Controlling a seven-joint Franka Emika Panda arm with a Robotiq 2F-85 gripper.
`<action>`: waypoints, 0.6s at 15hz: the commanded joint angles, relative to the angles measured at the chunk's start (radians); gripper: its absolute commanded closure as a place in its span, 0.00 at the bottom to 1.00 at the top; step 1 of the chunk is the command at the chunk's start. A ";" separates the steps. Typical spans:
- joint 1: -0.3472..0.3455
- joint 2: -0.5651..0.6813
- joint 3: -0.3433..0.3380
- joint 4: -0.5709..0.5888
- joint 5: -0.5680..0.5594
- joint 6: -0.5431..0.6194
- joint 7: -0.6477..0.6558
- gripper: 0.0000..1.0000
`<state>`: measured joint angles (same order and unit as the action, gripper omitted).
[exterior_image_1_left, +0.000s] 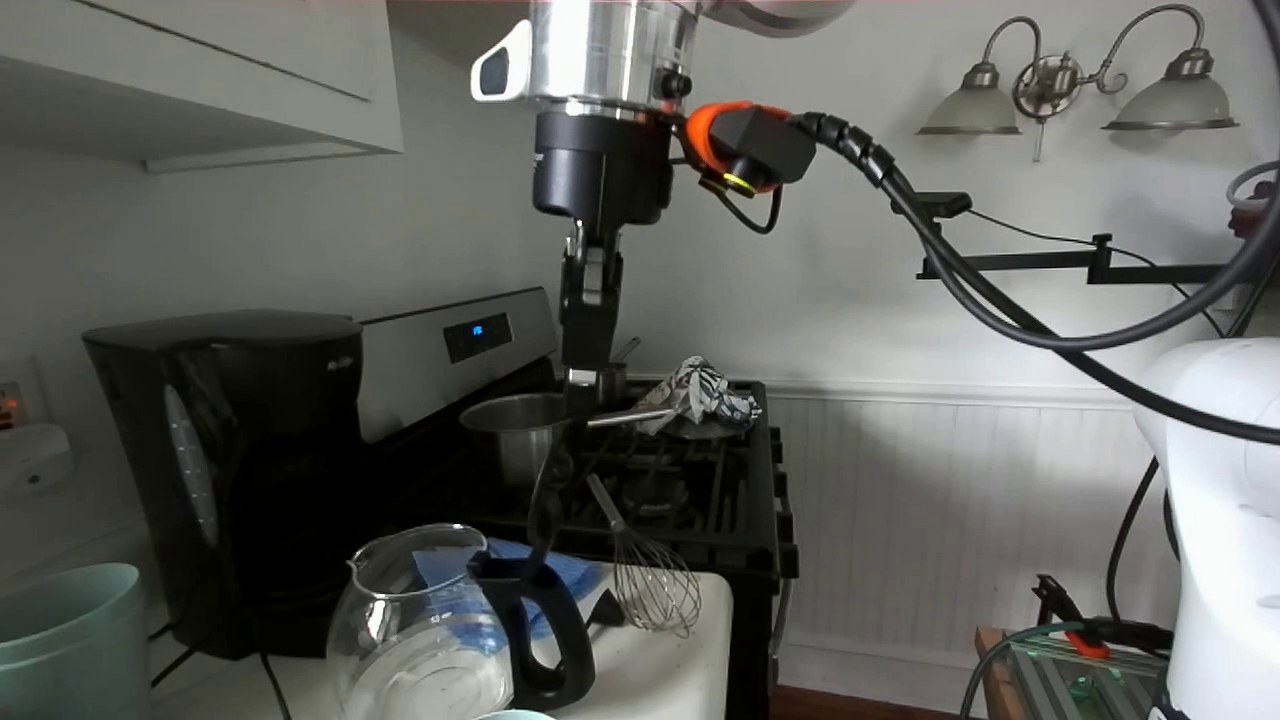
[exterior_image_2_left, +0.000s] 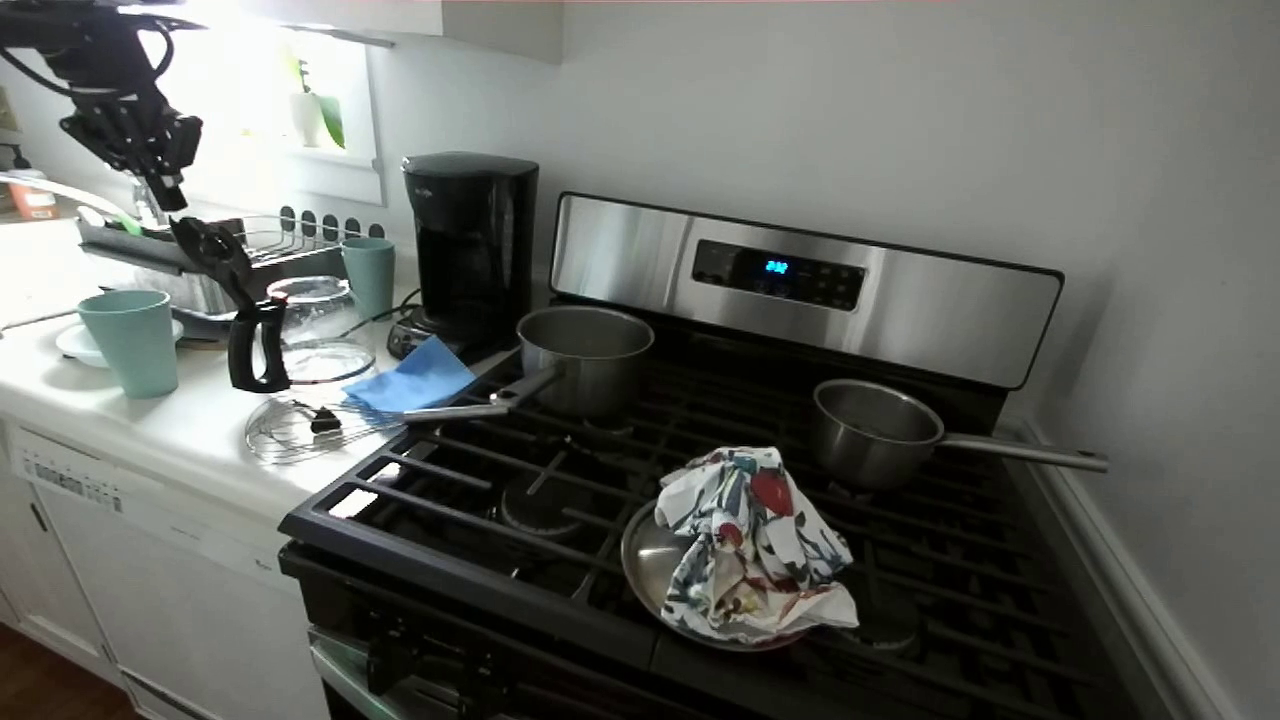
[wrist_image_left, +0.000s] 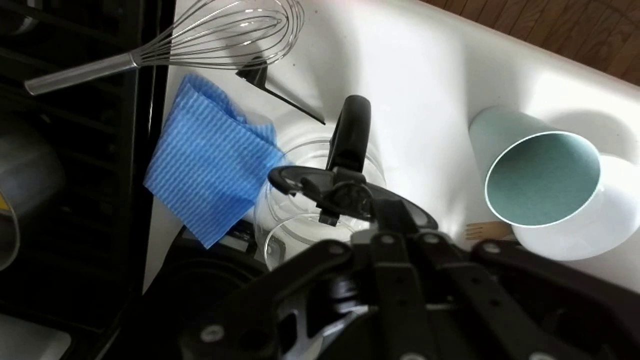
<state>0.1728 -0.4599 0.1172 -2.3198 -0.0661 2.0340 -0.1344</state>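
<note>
The gripper (exterior_image_1_left: 583, 385) has its jaws narrow, just above the upper edge of the lid (wrist_image_left: 350, 197) — a thin, smooth disc of black plastic with a round hub and a small clip jutting from it. The lid stands raised over the carafe (exterior_image_1_left: 430, 625), its lower end meeting the top of the black handle (exterior_image_2_left: 242, 350). Seen edge-on in an exterior view, its long axis runs steeply upward, leaning slightly right towards the top; in the wrist view it is a slim blade slanting across the glass mouth.

The carafe is clear, round-bellied glass, upright on the smooth white counter (wrist_image_left: 410, 75), its looped handle pointing towards the counter's front edge. Just beside it lies a ribbed blue cloth (wrist_image_left: 215, 155), loosely folded. The whisk (wrist_image_left: 135, 59) has its wire bulb over the counter and its straight metal shaft over the stove (exterior_image_2_left: 620, 250); in the wrist view the bulb overlaps a black scoop (wrist_image_left: 255, 72). Near the carafe stands a boxy, glossy coffee maker (exterior_image_2_left: 470, 250) — black throughout
</note>
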 joint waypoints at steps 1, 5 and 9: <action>0.002 -0.048 -0.010 -0.052 0.031 0.011 0.006 1.00; -0.007 -0.029 -0.005 -0.071 0.014 0.012 0.021 1.00; -0.017 -0.011 0.005 -0.094 -0.033 0.116 0.023 1.00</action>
<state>0.1702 -0.4746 0.1116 -2.3901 -0.0675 2.0739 -0.1294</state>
